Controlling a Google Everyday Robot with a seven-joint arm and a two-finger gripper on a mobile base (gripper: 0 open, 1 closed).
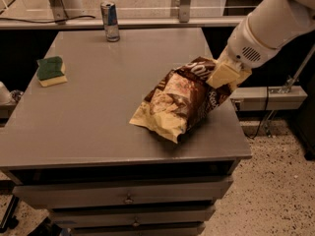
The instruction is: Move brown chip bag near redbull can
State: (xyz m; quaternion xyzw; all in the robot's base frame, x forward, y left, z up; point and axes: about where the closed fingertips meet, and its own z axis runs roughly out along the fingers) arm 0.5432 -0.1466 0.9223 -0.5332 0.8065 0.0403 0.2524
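The brown chip bag [182,100] is tilted over the right front part of the grey table [98,107], its upper end raised and its pale lower end near the tabletop. My gripper [222,75] is shut on the bag's upper right end. The redbull can [110,20] stands upright at the table's far edge, well to the left of and beyond the bag.
A green-and-yellow sponge [50,71] lies near the table's left edge. A rail with metal posts [184,4] runs behind the table. Drawers [128,198] sit under the tabletop. A grey box [268,97] stands to the right, below the arm.
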